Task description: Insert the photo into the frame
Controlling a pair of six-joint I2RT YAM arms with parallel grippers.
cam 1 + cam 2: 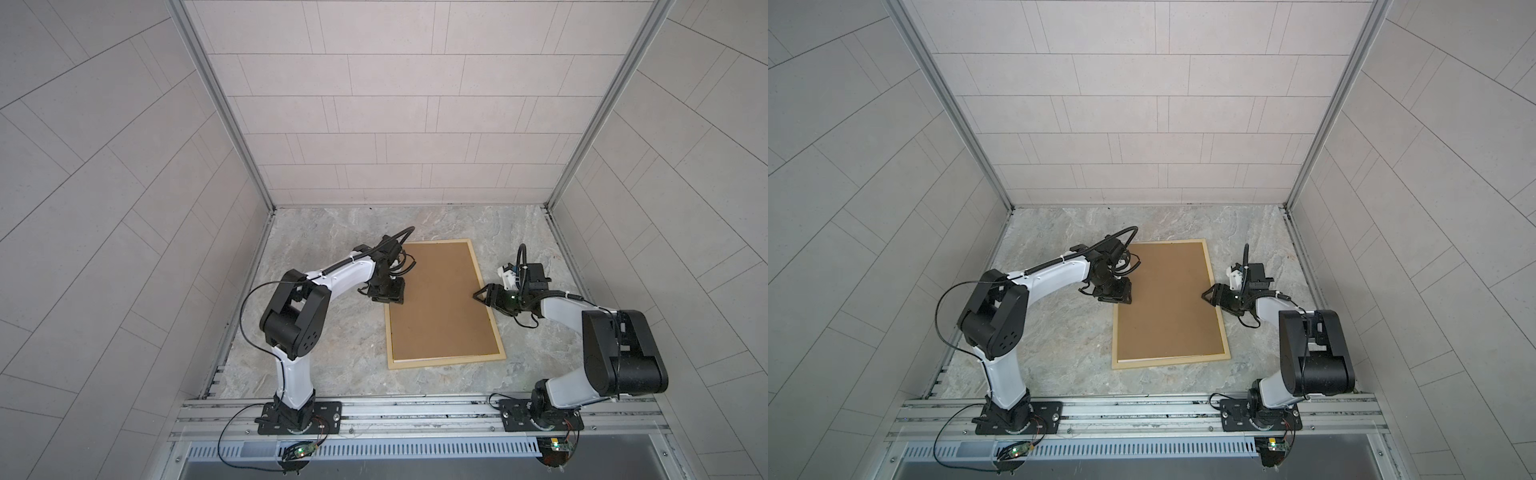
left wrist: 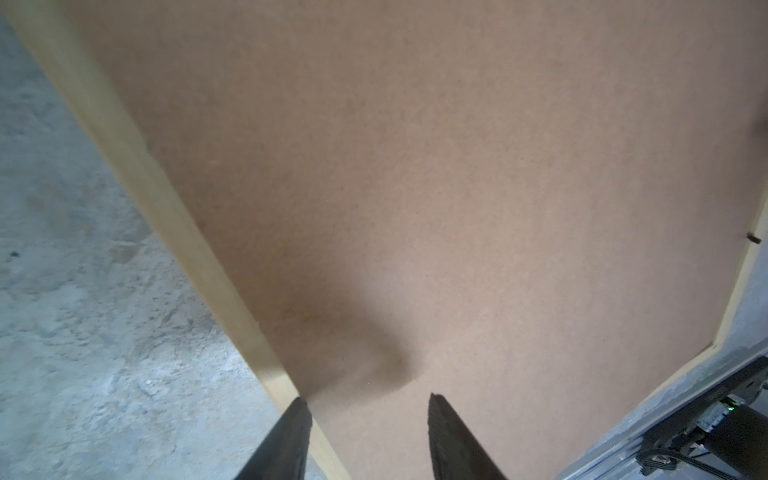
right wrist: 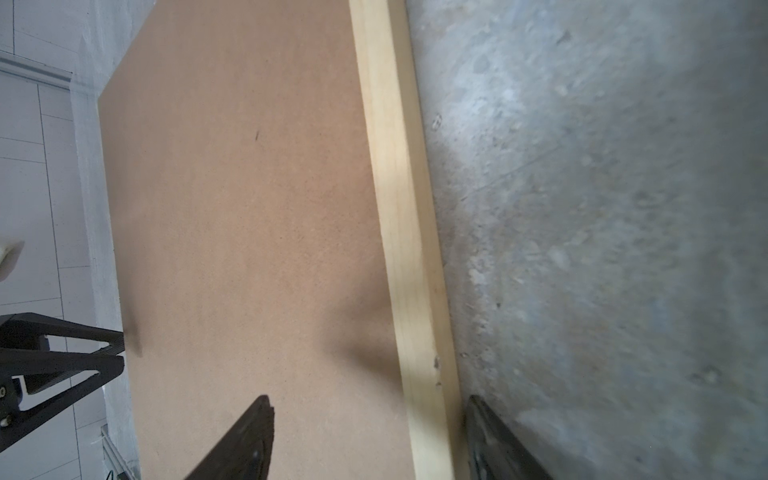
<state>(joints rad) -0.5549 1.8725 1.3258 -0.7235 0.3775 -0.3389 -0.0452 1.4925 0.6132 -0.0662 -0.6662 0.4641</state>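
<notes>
Left gripper (image 1: 390, 298) and right gripper (image 1: 484, 300) (both spread) straddle 2 opposite bars of the frame (image 1: 446, 360).

Pale tiled walls (image 1: 374, 104), seemingly marbled floor (image 1: 332, 232)

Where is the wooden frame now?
In both top views the frame lies flat on the table, around the brown backing board; the left gripper is at its left long bar, the right gripper at its right one.

Grey marbled tabletop (image 1: 332, 345) w/ frame (image 1: 446, 360) flat on it
</notes>
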